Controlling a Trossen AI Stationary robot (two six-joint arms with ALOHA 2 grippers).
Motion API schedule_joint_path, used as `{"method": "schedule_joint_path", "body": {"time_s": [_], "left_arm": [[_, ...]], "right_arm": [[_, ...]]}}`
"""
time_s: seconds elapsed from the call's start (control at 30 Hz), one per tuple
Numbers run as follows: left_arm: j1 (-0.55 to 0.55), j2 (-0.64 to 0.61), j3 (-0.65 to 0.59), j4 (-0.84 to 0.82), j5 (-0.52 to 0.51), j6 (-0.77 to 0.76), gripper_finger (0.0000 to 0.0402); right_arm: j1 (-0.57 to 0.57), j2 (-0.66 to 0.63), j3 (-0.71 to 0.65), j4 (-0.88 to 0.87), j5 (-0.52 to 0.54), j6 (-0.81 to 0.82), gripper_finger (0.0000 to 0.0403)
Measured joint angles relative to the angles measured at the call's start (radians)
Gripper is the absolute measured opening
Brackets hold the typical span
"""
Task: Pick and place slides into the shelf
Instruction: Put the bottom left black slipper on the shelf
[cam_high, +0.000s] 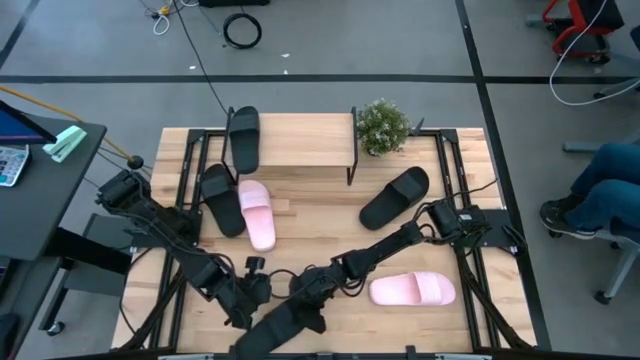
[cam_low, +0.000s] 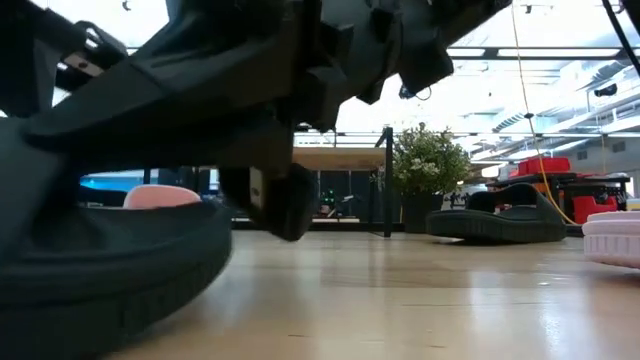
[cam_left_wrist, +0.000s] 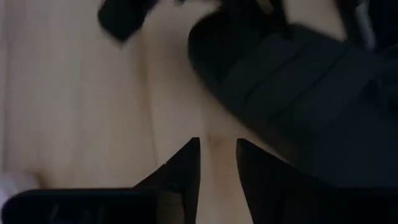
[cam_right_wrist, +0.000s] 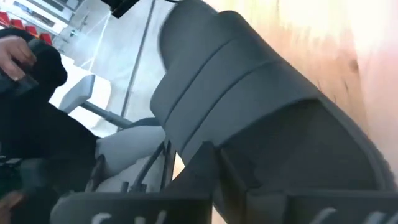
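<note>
A black slide is at the table's near edge, and it fills the left of the low view. My right gripper reaches down to the slide's far end and is shut on it. My left gripper hangs just left of the slide. Its fingers are a little apart over bare wood, with the slide beside them. The shelf stands at the far side with one black slide on its top board. My right gripper grips the black slide at its far end, on the rim behind the wide strap. One finger shows against that rim; the slide hides the other. The fingers slant down from the table's far right. The slide's sole is off the table.
A black slide and a pink slide lie in front of the shelf's left end. Another black slide lies at centre right and a pink slide at the near right. A potted plant stands beside the shelf.
</note>
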Motion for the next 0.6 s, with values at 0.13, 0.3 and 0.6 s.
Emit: {"method": "schedule_joint_path", "body": {"time_s": [0.13, 0.3, 0.6], "left_arm": [[0.000, 0.000, 0.000, -0.118, 0.000, -0.087, 0.0085], [0.000, 0.000, 0.000, -0.200, -0.015, -0.166, 0.0053], [0.012, 0.000, 0.000, -0.189, -0.029, -0.168, 0.0010]], "right_arm": [[0.004, -0.078, 0.000, -0.190, 0.010, -0.062, 0.0007], [0.014, -0.267, 0.000, -0.484, 0.127, -0.171, 0.0004], [-0.087, -0.651, 0.000, -0.840, 0.550, -0.583, 0.0002]]}}
